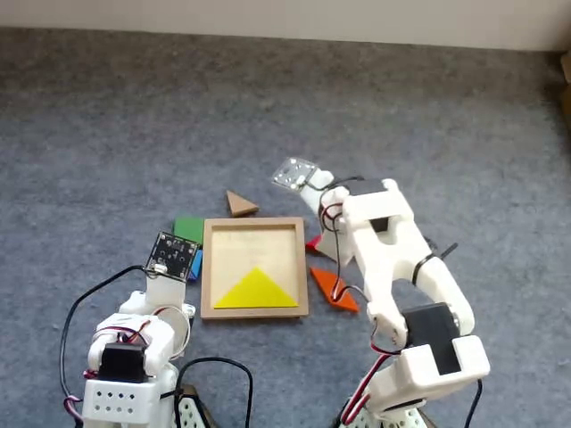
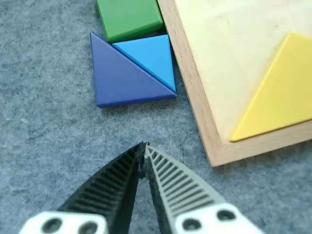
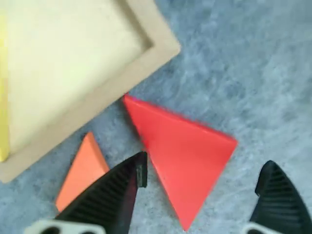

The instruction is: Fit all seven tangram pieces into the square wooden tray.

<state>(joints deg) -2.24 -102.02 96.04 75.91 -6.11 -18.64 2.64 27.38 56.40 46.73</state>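
Right of centre in the high view, right gripper (image 3: pixel 204 175) is sitting with jaws apart, straddling the red triangle (image 3: pixel 187 151). The piece is lying flat on the grey surface (image 1: pixel 107 134), one corner just beside the tray (image 1: pixel 254 312) rim. Risk: closing on slanted edges, piece squirting out or pivoting into the orange piece (image 3: pixel 83 170) nearby. Left gripper (image 2: pixel 144 148) is resting closed, holding nothing, near the dark blue triangle (image 2: pixel 122 78). Red triangle is looking thin, smooth, sharp-cornered. Yellow triangle (image 1: pixel 256 290) is sitting in the tray.
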